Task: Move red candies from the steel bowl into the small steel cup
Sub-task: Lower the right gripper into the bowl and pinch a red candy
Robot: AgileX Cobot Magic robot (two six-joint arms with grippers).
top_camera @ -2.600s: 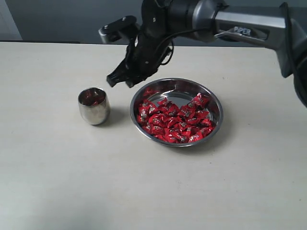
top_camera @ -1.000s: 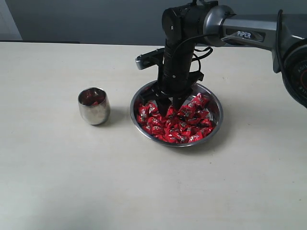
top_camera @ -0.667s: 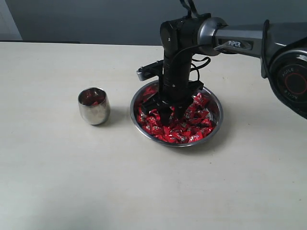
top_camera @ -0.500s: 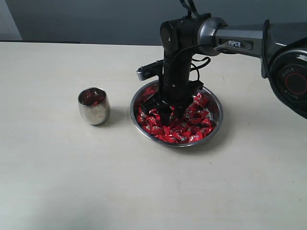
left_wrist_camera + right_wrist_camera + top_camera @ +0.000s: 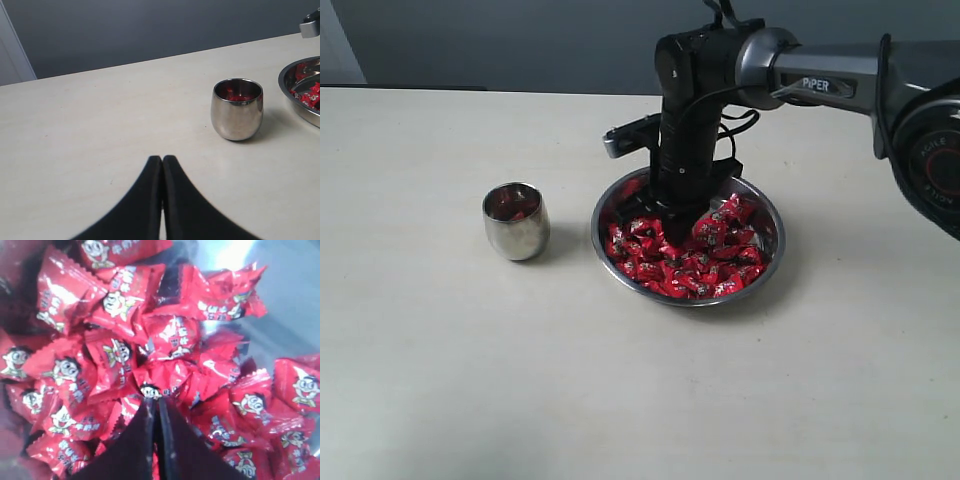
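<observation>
The bowl (image 5: 688, 302) sits on the table (image 5: 470, 380). The candies (image 5: 685, 265) lie heaped in the bowl, mostly in its front half and up against its front wall. The cup (image 5: 516, 228) stands upright on the table to the left of the bowl, near it but not touching, with a few candies inside. The right gripper (image 5: 672, 232) comes down from behind the bowl into the heap, near the bowl's middle. The left gripper (image 5: 162, 164) is over the table, farther from the bowl than the cup.

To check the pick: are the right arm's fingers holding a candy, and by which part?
Cannot be told: the right fingers are shut among the candies, tips against one wrapper.
</observation>
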